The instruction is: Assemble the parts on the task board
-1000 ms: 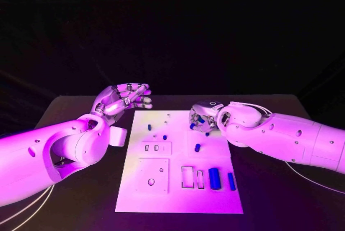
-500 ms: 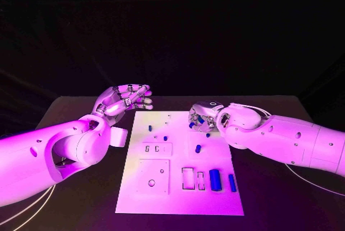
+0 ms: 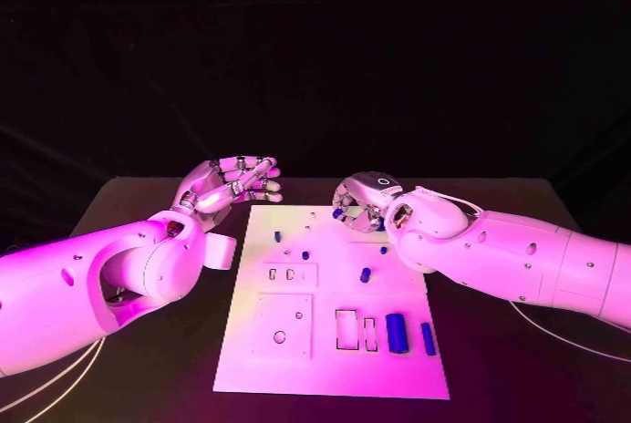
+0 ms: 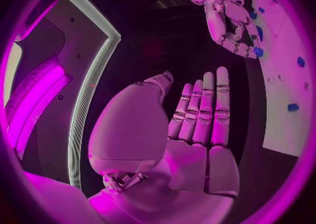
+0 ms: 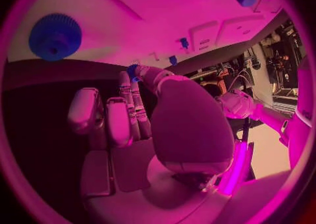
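While the white task board [image 3: 329, 350] lies flat in the middle of the black table [image 3: 131, 204], the small blue parts are distributed across it: short pegs [image 3: 276, 235] standing near the far end, a stub [image 3: 365, 274] at mid-board, and two longer blue bars [image 3: 396, 333] lying side by side near the right edge, just beside two open rectangular slots [image 3: 346, 329]. Two small twin recesses [image 3: 280, 273] and an oval hole [image 3: 279, 335] are seen unfilled on the board's left half. A blue toothed wheel [image 5: 55, 36] is recorded in the right wrist view, lying on the board. The right hand [image 3: 360, 204] is held above the middle of the board's far edge, and a small blue part [image 4: 258, 51] is pinched at its fingertips, as the left wrist view shows. The left hand [image 3: 231, 182] is raised beside the board's far left corner, fingers extended close together and nothing held. The parts are judged light, rigid and smooth, probably slippery, so a fingertip pinch across the short sides, well clear of the end to be inserted, is considered suitable. The bars are judged best taken at mid-length. No loose container is present; the board's recesses serve as the only receptacles.
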Robot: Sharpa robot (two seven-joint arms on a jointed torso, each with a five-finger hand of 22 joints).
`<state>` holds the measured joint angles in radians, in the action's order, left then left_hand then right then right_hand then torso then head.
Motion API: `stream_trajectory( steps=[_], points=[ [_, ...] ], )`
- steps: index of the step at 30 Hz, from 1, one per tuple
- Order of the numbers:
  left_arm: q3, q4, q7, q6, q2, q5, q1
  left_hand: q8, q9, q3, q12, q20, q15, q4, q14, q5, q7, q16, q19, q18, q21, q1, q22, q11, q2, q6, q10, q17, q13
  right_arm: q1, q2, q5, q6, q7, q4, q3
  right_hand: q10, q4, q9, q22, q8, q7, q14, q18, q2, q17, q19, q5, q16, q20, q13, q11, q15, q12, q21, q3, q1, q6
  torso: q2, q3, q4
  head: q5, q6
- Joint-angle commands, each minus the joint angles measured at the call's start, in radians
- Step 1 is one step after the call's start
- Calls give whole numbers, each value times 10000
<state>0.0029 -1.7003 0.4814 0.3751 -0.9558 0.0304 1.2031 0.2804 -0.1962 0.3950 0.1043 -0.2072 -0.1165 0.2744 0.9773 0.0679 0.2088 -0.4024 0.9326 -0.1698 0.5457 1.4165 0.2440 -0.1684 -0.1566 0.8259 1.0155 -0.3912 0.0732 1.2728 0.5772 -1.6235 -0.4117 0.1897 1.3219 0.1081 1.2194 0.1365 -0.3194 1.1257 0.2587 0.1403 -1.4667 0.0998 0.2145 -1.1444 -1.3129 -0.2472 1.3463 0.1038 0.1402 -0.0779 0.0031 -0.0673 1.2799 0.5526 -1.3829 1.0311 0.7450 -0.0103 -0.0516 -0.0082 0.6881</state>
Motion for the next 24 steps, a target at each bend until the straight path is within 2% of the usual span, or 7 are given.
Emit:
stream_trajectory(
  steps=[1,4,9,11,18,20,24],
  points=[
    [9,-32,86,-181,7,-73,27,-27,-8,62,-69,-6,6,0,-64,-48,165,-63,21,-106,56,43,9,-21,36,3,64,-8,2,5,-252,-304,-645,318,-231,-6,59,-2,-19,5,62,7,-324,-94,-26,-39,-58,6,76,5,11,5,-48,14,53,57,57,75,27,-17,29,75,24],
    [9,-51,78,-193,18,-95,27,-27,-8,62,-69,-6,6,0,-64,-48,165,-63,21,-106,56,43,9,-21,36,3,64,-8,2,0,-501,-328,-679,345,-463,-7,59,-2,-19,5,62,7,-324,-94,-26,-39,-58,6,76,5,11,5,-48,14,53,57,57,75,37,-21,-5,56,40],
    [10,-77,68,-209,41,-111,27,-27,-8,62,-69,-6,6,0,-64,-48,165,-63,21,-106,56,43,9,-21,36,3,64,-8,2,-37,-876,-328,-665,343,-834,-5,30,-18,-37,-5,59,17,-334,-90,-29,-122,-41,1,131,9,4,-5,-40,31,46,96,53,40,65,0,-81,16,69],
    [10,-84,66,-210,44,-114,27,-27,-8,62,-69,-6,6,0,-64,-48,165,-63,21,-106,56,43,9,-21,36,3,64,-8,2,-60,-992,-324,-671,335,-958,-5,30,-18,-37,-5,59,17,-334,-90,-29,-122,-41,1,131,9,4,-5,-40,31,46,96,53,40,68,-5,-89,13,82],
    [10,-83,30,-182,78,-119,27,-27,-13,80,-76,-5,5,-12,-75,-48,165,-67,8,-104,75,57,19,-21,44,5,71,-27,3,-142,-1308,-229,-493,433,-1376,-3,19,-10,-52,19,61,29,-340,-93,-26,-171,-47,6,166,13,1,-17,-32,34,61,106,81,22,102,24,-180,-32,78],
    [11,-83,26,-179,81,-119,28,-27,-13,80,-76,-5,5,-12,-75,-48,165,-67,8,-104,75,57,19,-21,44,5,71,-27,3,-160,-1356,-201,-446,441,-1431,-2,18,-8,-53,17,61,30,-343,-93,-26,-189,-45,7,177,14,1,-17,-31,35,59,108,85,20,103,18,-154,-4,87],
    [11,-81,16,-171,91,-120,31,-27,-13,80,-76,-5,5,-12,-75,-48,165,-67,8,-104,75,57,19,-21,44,5,71,-27,3,-193,-1454,-160,-364,436,-1519,-1,15,-10,-55,24,61,30,-342,-94,-23,-187,-48,7,177,14,0,-18,-30,36,63,109,86,16,109,18,-142,29,96]
  ],
)
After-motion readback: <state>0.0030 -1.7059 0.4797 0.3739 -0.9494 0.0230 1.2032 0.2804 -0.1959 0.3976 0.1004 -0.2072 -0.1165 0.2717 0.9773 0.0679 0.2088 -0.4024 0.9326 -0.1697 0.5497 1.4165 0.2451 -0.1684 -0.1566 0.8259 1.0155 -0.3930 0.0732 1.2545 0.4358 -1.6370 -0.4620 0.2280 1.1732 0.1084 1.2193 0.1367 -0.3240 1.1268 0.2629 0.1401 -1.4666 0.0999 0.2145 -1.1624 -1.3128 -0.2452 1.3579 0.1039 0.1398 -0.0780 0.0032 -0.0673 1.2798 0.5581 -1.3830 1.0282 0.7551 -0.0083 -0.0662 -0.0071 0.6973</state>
